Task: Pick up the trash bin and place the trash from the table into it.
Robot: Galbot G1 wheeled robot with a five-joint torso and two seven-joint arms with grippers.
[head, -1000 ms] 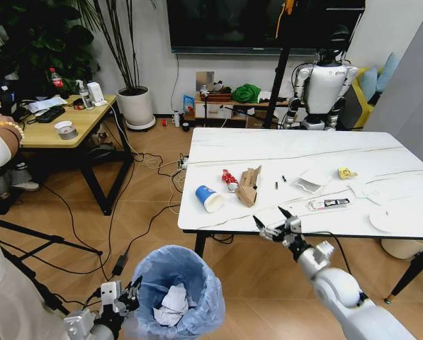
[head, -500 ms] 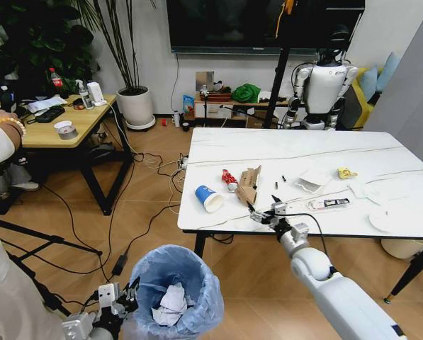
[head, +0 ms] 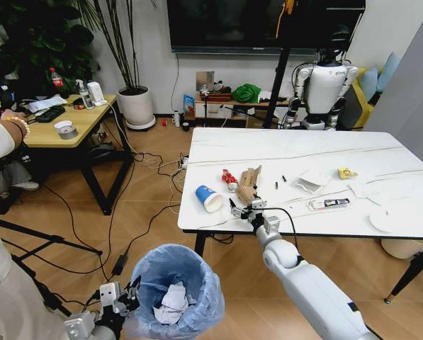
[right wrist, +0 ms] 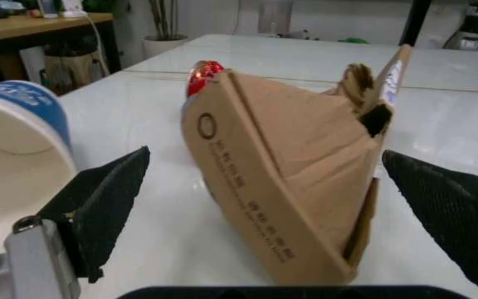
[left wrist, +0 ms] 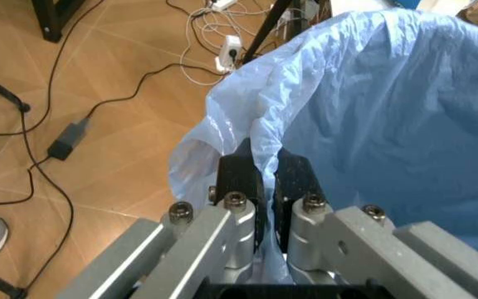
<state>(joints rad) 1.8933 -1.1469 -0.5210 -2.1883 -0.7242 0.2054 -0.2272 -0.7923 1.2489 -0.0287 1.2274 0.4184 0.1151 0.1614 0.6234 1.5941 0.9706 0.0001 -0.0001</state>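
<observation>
The trash bin (head: 174,289), lined with a light-blue bag (left wrist: 372,112), is held up off the floor in front of the table (head: 289,152) with crumpled white paper inside. My left gripper (head: 119,301) is shut on the bag's rim (left wrist: 261,171). On the table lie a blue-and-white cup (head: 210,198), a red wrapper (head: 229,179), a brown torn carton (head: 249,185), white crumpled plastic (head: 310,183), a yellow scrap (head: 347,173) and a white disc (head: 385,221). My right gripper (head: 245,207) is open at the table's front edge. Its fingers (right wrist: 106,205) stand on either side of the carton (right wrist: 289,180), with the cup (right wrist: 15,137) beside it.
A light-wood desk (head: 62,127) with clutter stands at the left, with a white plant pot (head: 135,106) behind it. Cables (head: 147,212) run across the wooden floor between desk and table. A humanoid robot (head: 324,85) stands behind the table. White papers (head: 370,190) lie at the table's right.
My right gripper has moved left along the table's front edge and forward to the brown carton. The left gripper and the bin have stayed put.
</observation>
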